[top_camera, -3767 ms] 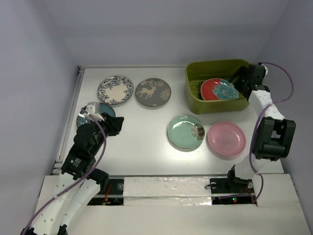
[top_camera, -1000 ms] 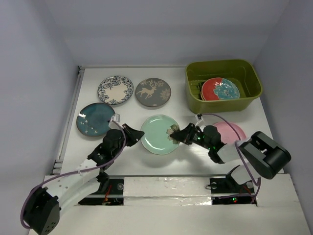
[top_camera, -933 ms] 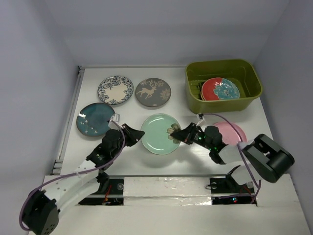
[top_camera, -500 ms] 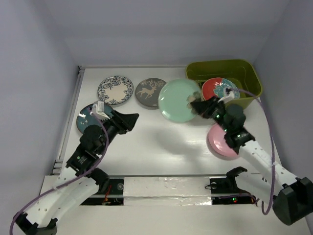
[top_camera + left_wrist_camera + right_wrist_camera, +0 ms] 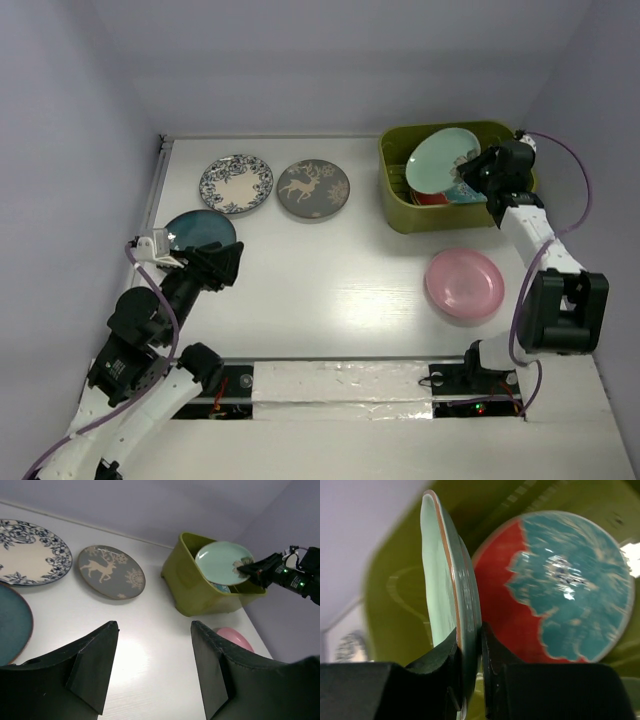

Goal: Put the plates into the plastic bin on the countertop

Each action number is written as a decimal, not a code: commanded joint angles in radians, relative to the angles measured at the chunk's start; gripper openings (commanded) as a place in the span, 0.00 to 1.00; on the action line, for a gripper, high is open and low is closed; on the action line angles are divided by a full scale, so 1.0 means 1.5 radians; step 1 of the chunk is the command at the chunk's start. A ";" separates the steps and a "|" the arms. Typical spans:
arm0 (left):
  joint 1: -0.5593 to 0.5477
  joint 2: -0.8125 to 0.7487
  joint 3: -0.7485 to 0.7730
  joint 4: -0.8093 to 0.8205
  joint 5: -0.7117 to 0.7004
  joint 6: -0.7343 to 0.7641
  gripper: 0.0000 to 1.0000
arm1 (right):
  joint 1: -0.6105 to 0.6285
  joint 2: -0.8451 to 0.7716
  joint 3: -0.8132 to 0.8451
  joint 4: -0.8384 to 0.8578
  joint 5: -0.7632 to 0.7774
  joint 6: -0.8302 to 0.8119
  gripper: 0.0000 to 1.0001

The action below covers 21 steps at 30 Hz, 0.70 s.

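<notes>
right end effector (image 5: pixel 478 168): clamped on the rim of the mint plate (image 5: pixel 440 158); wrist view shows one finger on each face of the plate edge
mint plate: held tilted above the bin (image 5: pixel 440 218), over its middle; whether it touches anything below can't be told
bin: far right of the table (image 5: pixel 320 290); the red-teal plate (image 5: pixel 560 595) sits tilted inside, partly hidden by the mint plate from above
left end effector (image 5: pixel 228 262): fingers apart, nothing between them, hanging high over the near-left of the table, just beside the teal plate (image 5: pixel 195 228)
teal plate: flat on the table, left side, partly covered by the left arm from above
floral plate (image 5: pixel 236 183): flat, far left, beside the deer plate (image 5: pixel 313 188), not touching it
deer plate: flat, between the floral plate and the bin
pink plate (image 5: pixel 463 283): flat on the table, near side of the bin, apart from it
</notes>
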 commanded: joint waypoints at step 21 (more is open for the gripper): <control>-0.001 -0.069 -0.044 0.025 -0.013 0.050 0.57 | -0.022 0.096 0.151 -0.127 0.172 -0.083 0.72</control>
